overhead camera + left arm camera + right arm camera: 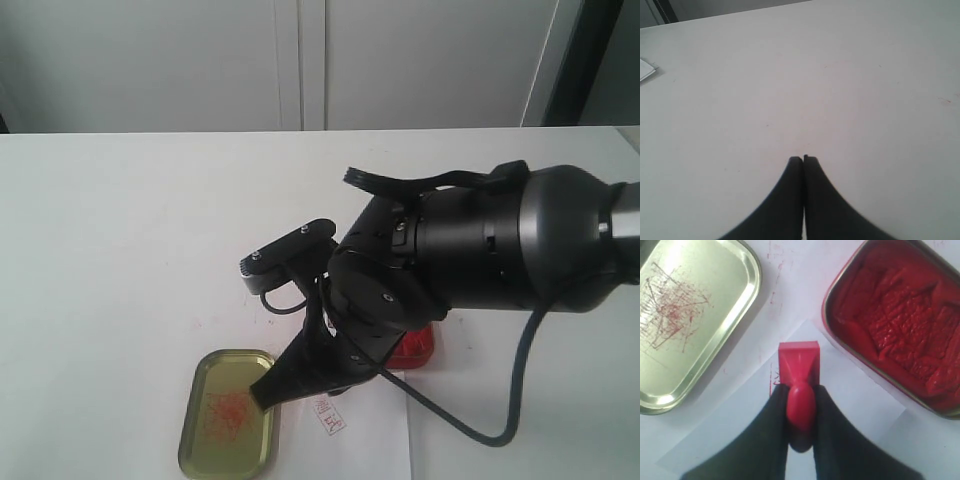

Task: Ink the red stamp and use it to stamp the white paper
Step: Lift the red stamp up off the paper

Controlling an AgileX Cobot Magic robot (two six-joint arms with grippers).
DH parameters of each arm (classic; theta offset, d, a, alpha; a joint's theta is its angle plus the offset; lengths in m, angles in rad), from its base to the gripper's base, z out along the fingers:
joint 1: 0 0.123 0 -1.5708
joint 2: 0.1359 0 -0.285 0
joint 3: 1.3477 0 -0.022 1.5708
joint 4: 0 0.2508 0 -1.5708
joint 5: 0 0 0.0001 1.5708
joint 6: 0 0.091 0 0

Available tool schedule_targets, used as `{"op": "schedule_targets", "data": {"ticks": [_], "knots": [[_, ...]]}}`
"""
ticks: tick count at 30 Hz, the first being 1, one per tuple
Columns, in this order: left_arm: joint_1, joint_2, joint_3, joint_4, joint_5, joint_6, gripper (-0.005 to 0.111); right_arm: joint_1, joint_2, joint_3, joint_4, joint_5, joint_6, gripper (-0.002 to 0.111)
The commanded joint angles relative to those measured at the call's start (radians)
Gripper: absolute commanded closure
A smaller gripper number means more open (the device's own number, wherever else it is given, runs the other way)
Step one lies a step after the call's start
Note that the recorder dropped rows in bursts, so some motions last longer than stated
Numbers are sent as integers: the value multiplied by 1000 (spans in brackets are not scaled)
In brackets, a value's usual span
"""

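Observation:
My right gripper (pixel 800 390) is shut on the knob of the red stamp (pixel 799 362), whose square base points down at the white paper (pixel 860 400). A red imprint (pixel 773 379) peeks out beside the base; I cannot tell whether the base touches the sheet. From the exterior view the right gripper (pixel 283 385) hangs low over the white paper (pixel 375 445), next to a red square imprint (pixel 329 415); the stamp is hidden there. My left gripper (pixel 803 159) is shut with nothing in it, above bare white tabletop.
A gold lid with red smears (pixel 228 425) (pixel 687 315) lies beside the paper. The open red tin of ink paste (pixel 895 315) (pixel 417 346) sits on the paper's other side, mostly behind the arm. A white object (pixel 645 70) lies far off in the left wrist view.

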Motion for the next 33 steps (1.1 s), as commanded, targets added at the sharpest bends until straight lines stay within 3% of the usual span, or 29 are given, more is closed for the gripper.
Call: {"op": "schedule_targets", "data": {"ticks": [1,7,15,19,27,33], "knots": [[4,-3,3,-1,-2,3,107,-4,-11,2,-10,-6,6,108],[4,-3,3,-1,-2,3,107,-4,-11,2,15,-37,6,108],[4,-3,3,-1,-2,3,107,-6,-11,-3,86,-206,6,108],[4,-3,3,-1,-2,3,107,-65,-11,-55,126,-207,-9,108],[4,-3,3,-1,-2,3,107,-224,22,-166,486,-210,-306,108],[4,-3,3,-1,-2,3,107,-269,71,-223,679,-186,-493,108]]}}
